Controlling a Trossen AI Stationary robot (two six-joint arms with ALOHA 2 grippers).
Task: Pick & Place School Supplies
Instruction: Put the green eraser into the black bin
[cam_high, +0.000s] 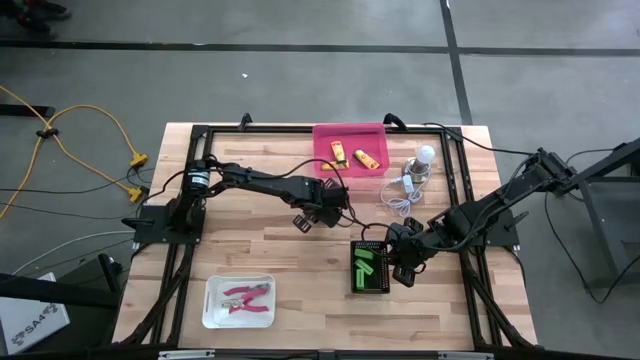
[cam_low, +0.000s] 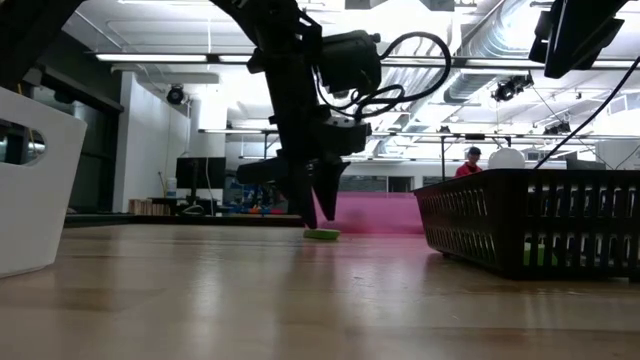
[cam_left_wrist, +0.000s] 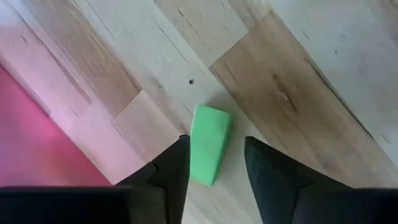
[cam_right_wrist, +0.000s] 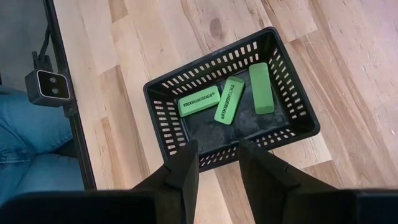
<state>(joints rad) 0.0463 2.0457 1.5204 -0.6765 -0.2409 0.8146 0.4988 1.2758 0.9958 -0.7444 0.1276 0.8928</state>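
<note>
A bright green block (cam_left_wrist: 208, 149) lies flat on the wooden table, also seen in the low view (cam_low: 322, 234). My left gripper (cam_left_wrist: 216, 171) (cam_high: 325, 208) points down over it, open, one finger on each long side. Three more green blocks (cam_right_wrist: 230, 99) lie in a black basket (cam_right_wrist: 163, 124) (cam_high: 370, 268). My right gripper (cam_right_wrist: 217, 168) (cam_high: 405, 258) hovers open just off the basket's right side. Two yellow-orange pieces (cam_high: 352, 155) lie in a pink tray (cam_high: 322, 160). Pink-handled pliers (cam_high: 243, 298) lie in a white tray (cam_high: 212, 310). My left gripper comes at the green block from above, fingers pointing down. One finger (cam_left_wrist: 174, 168) stands right at the block's long side (cam_left_wrist: 194, 155); I cannot tell whether it touches. The other finger stands apart from it. The block lies flat on the table.
A white bulb (cam_high: 426, 153) with a coiled white cable (cam_high: 400, 195) sits right of the pink tray. The pink tray (cam_left_wrist: 37, 143) is close beside the left gripper. Bare wood lies between the white tray and the basket. A dark frame borders the table.
</note>
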